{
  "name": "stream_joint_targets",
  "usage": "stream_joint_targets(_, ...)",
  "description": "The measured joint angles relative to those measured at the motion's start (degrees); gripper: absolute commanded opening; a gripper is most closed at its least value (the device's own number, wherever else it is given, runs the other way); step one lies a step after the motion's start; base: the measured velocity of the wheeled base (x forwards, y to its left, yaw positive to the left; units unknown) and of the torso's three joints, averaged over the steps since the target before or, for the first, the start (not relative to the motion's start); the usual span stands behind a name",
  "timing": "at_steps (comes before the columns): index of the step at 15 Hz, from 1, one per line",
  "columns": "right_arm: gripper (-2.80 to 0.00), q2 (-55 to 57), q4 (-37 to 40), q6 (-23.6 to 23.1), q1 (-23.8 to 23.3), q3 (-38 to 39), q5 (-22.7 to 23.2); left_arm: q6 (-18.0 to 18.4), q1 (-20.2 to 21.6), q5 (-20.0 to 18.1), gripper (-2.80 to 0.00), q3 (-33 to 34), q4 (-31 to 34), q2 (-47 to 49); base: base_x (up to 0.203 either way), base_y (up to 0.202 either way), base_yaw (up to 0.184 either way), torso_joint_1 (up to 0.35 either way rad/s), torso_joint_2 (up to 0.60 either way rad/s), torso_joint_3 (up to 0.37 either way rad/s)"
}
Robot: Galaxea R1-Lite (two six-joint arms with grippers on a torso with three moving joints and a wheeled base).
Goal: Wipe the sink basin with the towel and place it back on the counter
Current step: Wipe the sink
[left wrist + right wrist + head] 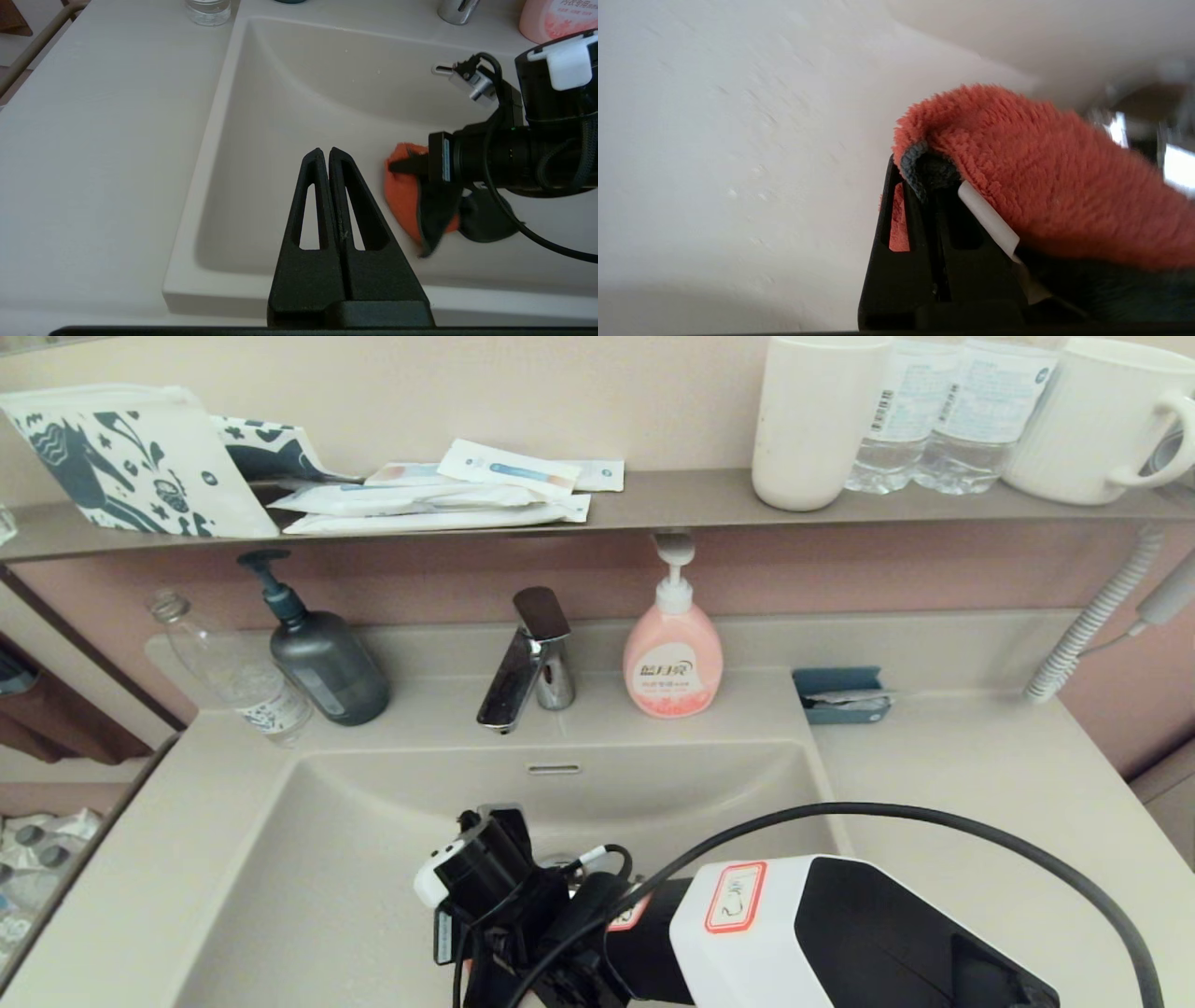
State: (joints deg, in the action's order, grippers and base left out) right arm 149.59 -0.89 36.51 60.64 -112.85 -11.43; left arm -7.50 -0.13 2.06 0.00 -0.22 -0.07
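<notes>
Right gripper (924,172) pinches fluffy towel (1041,177) (grey-backed) in smooth sink basin (289,116)

The right arm (840,943) has a white-and-black shell bearing a red-bordered white label with handwriting. A thick black cable (934,826) loops over it. Its wrist carries a black camera block with a white cap. The left hand (328,156) has matte black, tapered fingers (310,205) with long slots.

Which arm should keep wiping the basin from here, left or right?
Right. The right gripper is shut on the towel, down in the sink basin. The left gripper is shut on nothing, above the basin's near rim.
</notes>
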Motion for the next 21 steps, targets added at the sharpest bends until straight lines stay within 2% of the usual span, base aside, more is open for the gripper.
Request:
stream_joint_targets(2, -2.8, 0.2, -2.7, -1.8, -0.1, 0.0, 0.0, 0.0, 0.0, 0.0, -2.8, 0.0, 0.0, 0.0, 0.0, 0.0, 0.0, 0.0, 0.0, 0.0)
stream_joint_targets(7, -2.8, 0.2, -3.2, -4.7, -0.2, 0.0, -0.4, 0.0, 0.0, 0.0, -2.8, 0.0, 0.0, 0.0, 0.0, 0.0, 0.0, 0.0, 0.0, 0.0)
stream_joint_targets(11, -2.8, 0.2, -8.6, -6.7, -3.3, 0.0, -3.2, 0.0, 0.0, 0.0, -2.8, 0.0, 0.0, 0.0, 0.0, 0.0, 0.0, 0.0, 0.0, 0.0)
stream_joint_targets(16, -2.8, -0.9, -9.5, -10.4, -4.3, 0.3, -3.7, 0.0, 0.0, 0.0, -2.8, 0.0, 0.0, 0.0, 0.0, 0.0, 0.0, 0.0, 0.0, 0.0)
stream_joint_targets(21, -2.8, -3.3, -10.9, -10.9, -5.9, 1.2, -4.1, 0.0, 0.0, 0.0, -2.8, 0.0, 0.0, 0.0, 0.0, 0.0, 0.0, 0.0, 0.0, 0.0)
